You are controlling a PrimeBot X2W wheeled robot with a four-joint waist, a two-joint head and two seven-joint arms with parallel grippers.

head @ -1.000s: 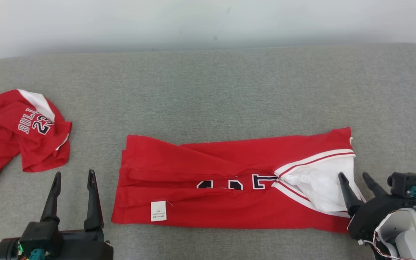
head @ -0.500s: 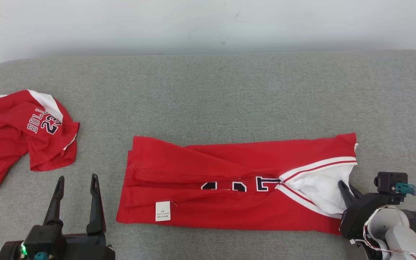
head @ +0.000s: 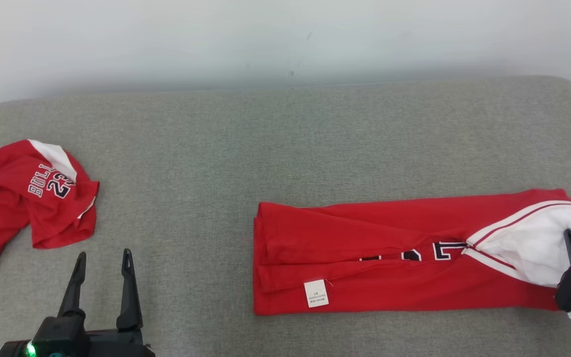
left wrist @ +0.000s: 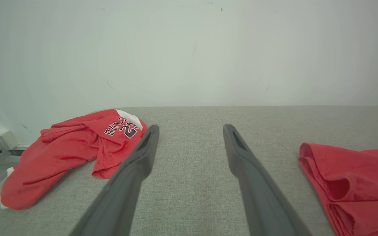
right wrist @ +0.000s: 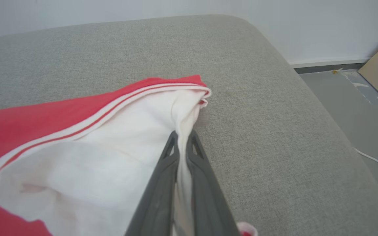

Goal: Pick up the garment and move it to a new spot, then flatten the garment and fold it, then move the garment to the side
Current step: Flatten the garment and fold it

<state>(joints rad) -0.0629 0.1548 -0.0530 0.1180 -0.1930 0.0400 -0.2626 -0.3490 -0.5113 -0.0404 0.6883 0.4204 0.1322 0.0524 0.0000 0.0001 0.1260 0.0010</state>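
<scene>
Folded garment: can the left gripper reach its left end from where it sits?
Probably yes. The left gripper is open and empty, and only bare grey cushion lies between it and the folded garment; the right gripper pinches the far end.

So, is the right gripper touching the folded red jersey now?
Touching. The right wrist view shows it: the right gripper is shut on the white edge of the folded red jersey, with cloth pinched between its fingers.

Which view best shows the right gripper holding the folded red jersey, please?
Right wrist view: the right gripper pinches the folded red jersey's white panel. Head view shows it at frame edge; left wrist view, the jersey's other end.
</scene>
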